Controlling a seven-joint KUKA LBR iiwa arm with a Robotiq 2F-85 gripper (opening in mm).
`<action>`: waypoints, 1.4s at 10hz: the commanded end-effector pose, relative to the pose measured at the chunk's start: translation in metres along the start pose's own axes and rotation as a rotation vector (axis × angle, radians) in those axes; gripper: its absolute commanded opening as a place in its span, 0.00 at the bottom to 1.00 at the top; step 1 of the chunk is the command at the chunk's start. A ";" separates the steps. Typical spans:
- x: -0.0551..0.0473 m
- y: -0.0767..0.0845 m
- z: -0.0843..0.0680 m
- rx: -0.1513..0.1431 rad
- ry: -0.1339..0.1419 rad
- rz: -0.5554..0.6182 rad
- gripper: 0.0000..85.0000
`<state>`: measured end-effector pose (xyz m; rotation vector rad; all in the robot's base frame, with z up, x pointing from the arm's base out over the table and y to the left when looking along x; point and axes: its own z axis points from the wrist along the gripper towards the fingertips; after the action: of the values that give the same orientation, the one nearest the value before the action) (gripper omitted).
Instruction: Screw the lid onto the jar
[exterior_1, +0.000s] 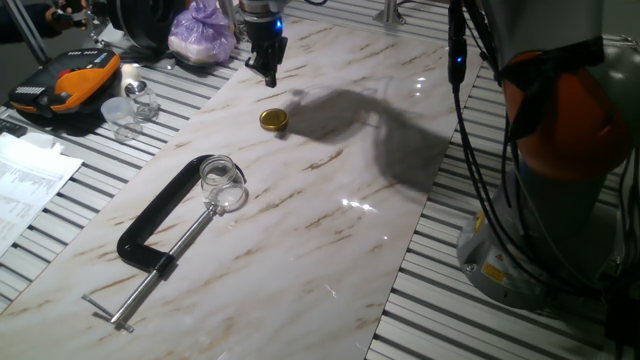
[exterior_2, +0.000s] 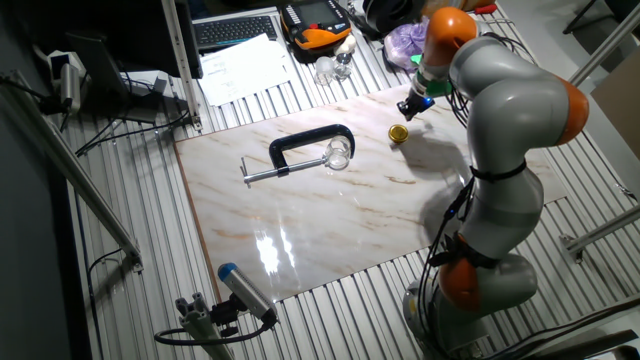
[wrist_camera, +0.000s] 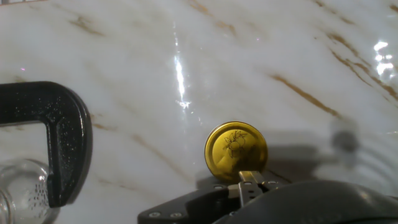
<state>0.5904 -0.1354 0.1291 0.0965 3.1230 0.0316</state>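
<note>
- On my far left in one fixed view, an orange-black case (exterior_1: 62, 85) sits on the slatted bench, with sheets of paper (exterior_1: 25, 185) nearer the camera.
- Just right of the case I see a few clear cups (exterior_1: 128, 108), off the marble board.
- On the marble board (exterior_1: 300, 250) lies a black C-clamp (exterior_1: 160, 215) with its screw handle pointing toward the near edge.
- The jar (exterior_1: 222, 178) stands in the mouth of the clamp, apparently pinched between the frame and the screw pad. Its mouth is open, with nothing on it.
- In the hand view, I catch only a corner of the jar (wrist_camera: 22, 190) at lower left, beside the clamp's black frame (wrist_camera: 62, 143).
- Further right, the lid (exterior_1: 273, 120) lies flat on the marble, well apart from the jar. In the hand view its gold face (wrist_camera: 236, 149) shows an embossed mark.
- The gripper (exterior_1: 266, 72) hangs above the board, just behind the lid from this camera, touching nothing I can see.
- It carries nothing. Its fingers are shut, and they read as one dark shape.
- From the other fixed view, the gripper (exterior_2: 412, 108) sits near the lid (exterior_2: 398, 133), not over it.
- A purple bag (exterior_1: 203, 32) lies behind the gripper.
- At far right stands the arm's base (exterior_1: 560, 150).
</note>
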 end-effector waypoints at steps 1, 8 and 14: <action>0.000 0.000 0.004 -0.002 -0.002 0.000 0.00; 0.003 -0.003 0.022 -0.025 0.010 0.004 0.00; 0.006 -0.002 0.028 -0.028 0.021 0.009 0.00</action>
<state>0.5850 -0.1363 0.1010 0.1117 3.1420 0.0709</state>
